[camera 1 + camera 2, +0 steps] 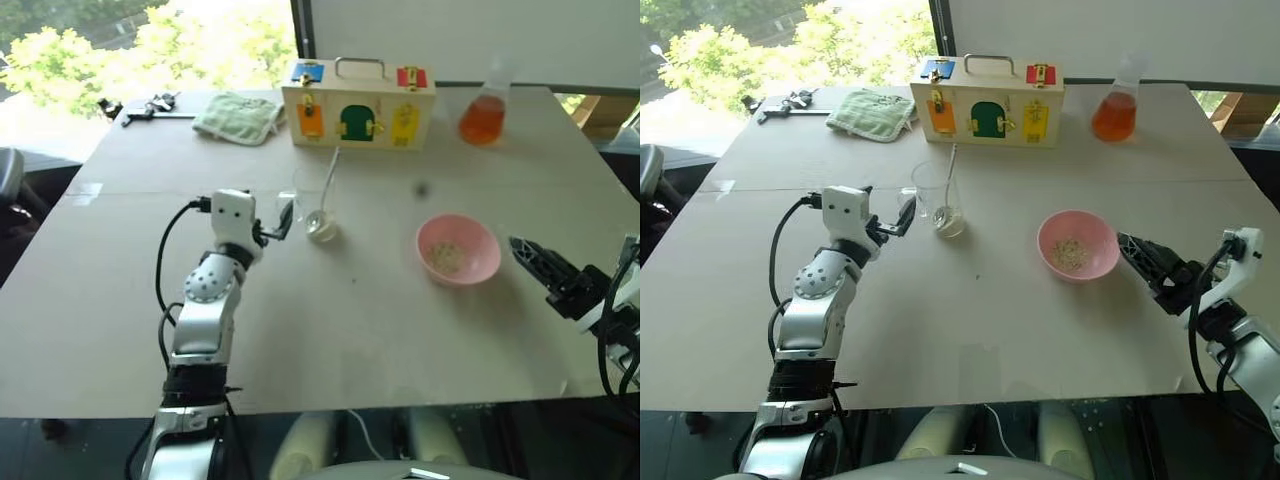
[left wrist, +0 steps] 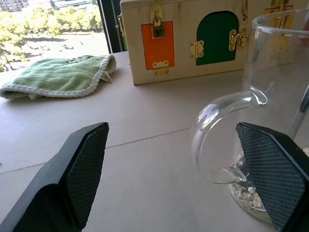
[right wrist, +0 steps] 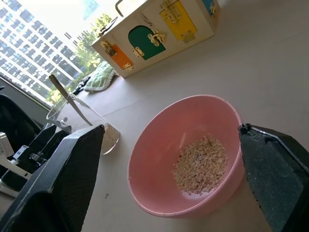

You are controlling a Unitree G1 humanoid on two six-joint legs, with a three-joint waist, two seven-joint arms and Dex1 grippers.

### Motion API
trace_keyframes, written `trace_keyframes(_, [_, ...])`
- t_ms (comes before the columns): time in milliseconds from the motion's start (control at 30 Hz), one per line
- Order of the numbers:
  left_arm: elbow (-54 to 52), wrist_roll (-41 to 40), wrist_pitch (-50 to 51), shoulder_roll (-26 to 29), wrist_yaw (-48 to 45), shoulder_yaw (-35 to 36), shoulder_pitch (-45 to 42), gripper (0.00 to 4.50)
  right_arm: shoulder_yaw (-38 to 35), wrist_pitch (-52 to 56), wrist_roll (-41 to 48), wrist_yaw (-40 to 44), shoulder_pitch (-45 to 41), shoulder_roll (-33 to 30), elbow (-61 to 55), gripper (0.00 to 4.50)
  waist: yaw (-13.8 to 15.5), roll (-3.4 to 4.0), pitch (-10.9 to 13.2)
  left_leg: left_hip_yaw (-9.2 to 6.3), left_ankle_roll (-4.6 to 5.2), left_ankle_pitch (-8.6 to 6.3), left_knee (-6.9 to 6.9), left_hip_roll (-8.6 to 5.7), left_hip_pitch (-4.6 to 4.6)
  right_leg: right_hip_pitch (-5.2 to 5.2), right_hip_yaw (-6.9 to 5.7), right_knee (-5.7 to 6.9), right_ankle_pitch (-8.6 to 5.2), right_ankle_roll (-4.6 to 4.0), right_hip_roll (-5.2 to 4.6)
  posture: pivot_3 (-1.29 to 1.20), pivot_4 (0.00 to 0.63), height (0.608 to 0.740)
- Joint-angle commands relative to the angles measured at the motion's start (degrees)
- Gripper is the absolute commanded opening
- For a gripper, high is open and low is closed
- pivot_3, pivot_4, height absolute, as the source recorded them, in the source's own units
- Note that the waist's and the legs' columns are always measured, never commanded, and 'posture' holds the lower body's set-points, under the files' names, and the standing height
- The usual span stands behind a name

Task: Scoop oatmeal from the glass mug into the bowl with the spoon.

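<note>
Oatmeal, pale and flaky, lies in the small pink plastic bowl; some, seemingly, remains in the clear glass mug at its ten o'clock, the slim silver spoon standing inside. Both grippers, left and right, have jaws spread, empty.

Looking like a robot test lab or office, high up: a plain grey-beige tabletop is sitting by big windows showing trees and city towers. A wooden latch-board box with coloured doors and a conical glass flask of orange liquid are standing on it as props.
</note>
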Motion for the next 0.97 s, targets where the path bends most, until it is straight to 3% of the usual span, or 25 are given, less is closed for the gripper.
trace_keyframes(33, [-4.85, -1.2, 1.52, 0.72, -0.34, 0.34, 1.56, 4.42, -0.9, 0.04, -2.28, 2.88, 2.6, -0.78, -1.64, 4.5, 0.05, 0.0, 0.0, 0.0, 0.0, 0.0, -0.02, 0.0, 0.02, 0.01, 0.01, 0.0, 0.0, 0.0, 0.0, 0.0, 0.15, 0.74])
trace_keyframes(300, [-20.88, -9.71, 7.91, 2.51, -5.82, 1.08, 13.6, 4.42, -0.71, -4.93, -17.82, 17.04, 15.17, -1.18, -5.77, 4.5, 0.05, 0.03, -0.01, 0.03, 0.08, -0.06, -0.09, 0.02, 0.23, 0.22, 0.03, -0.09, -0.01, 0.0, 0.0, 0.0, 0.15, 0.74])
trace_keyframes(433, [-28.02, -10.55, 9.67, 5.8, -9.14, 0.73, 27.2, 4.42, 5.16, -11.04, -30.3, 27.91, 22.82, -2.86, -10.12, 4.5, -0.16, 0.14, -0.08, 0.15, 0.22, -0.16, -0.37, 0.09, 0.41, 0.24, 0.16, -0.19, -0.03, 0.0, 0.03, 0.0, 0.15, 0.74])
trace_keyframes(600, [-26.22, -5.36, 1.39, 6.0, -11.02, -2.79, 44.01, 4.42, 17.72, -18.76, -44.28, 29.55, 18.65, 0.6, -8.07, 4.5, -0.05, 0.16, -0.03, 0.34, 0.2, -0.2, -0.77, 0.36, 1.27, 1.1, 0.14, -0.88, -0.05, 0.0, 0.06, 0.0, 0.15, 0.74])
trace_keyframes(733, [-27.8, -5.65, -0.82, 4.53, -9.54, -3.12, 45.16, 4.42, 24.58, -25.03, -52.85, 31.86, 15.46, 2.28, -3.87, 4.5, 1.19, 0.49, -0.13, 0.33, 0.02, -0.36, -0.81, 0.44, 1.37, 1.54, -0.29, -1.4, -0.24, -0.1, -0.15, 0.0, 0.15, 0.74])
trace_keyframes(967, [-26.8, -5.28, -3.61, 4.67, -9.96, -2.44, 45.45, 4.42, 26.75, -28.29, -55.29, 34.59, 14.36, 3.21, -0.46, 4.5, 1.43, 0.47, -0.12, 0.22, 0.33, -0.33, -0.95, 0.47, 1.29, 1.52, -0.47, -1.7, -0.05, -0.01, -0.1, 0.0, 0.15, 0.74])
